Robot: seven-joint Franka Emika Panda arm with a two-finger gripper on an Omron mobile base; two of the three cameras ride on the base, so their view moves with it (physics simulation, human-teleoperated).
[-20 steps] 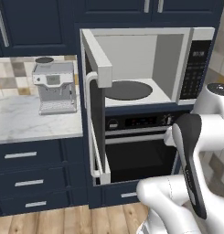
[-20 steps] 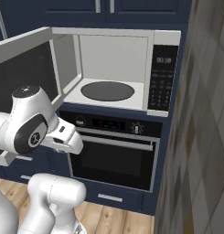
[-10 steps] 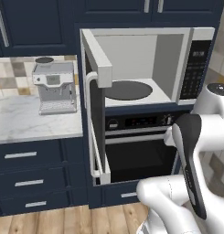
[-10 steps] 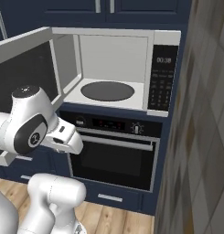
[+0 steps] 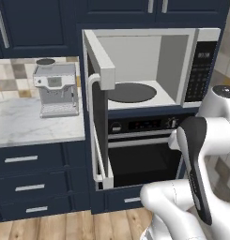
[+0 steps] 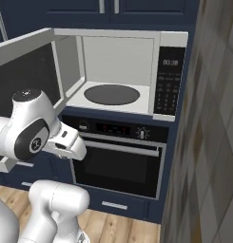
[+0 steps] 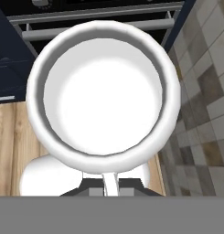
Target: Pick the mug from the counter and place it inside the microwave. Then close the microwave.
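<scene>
The mug [image 7: 104,96] sits right up against the hand camera, mouth open toward it, a round white bowl with nothing inside. The pincer [image 7: 109,185] is clamped tight on the mug, pinching the handle, a thin white strip between the dark tips. That grip by the handle makes sense: it leaves the base free to be set down flat.

Behind the mug in the hand view run the oven [image 7: 99,18] with its horizontal bar handle, then wooden floor [image 7: 8,146] and tiled wall [image 7: 200,91], so the mug hangs low, off the counter, below the level of the microwave and in front of the oven.

Moving outward: the microwave [image 6: 113,71] stands with its door [image 5: 100,112] swung fully out on the left, ready to receive. Its pale cavity holds just the dark round turntable [image 6: 111,94], bare on top, no dish or cup on it. My read is that the carry is under way and the lift up to that opening is what comes next, with the door to be pushed to afterwards.

The arm [image 5: 201,164] is folded close to the base, elbow high. On the counter [image 5: 22,126], a coffee machine [image 5: 55,89] stands toward the back edge near the wall.
</scene>
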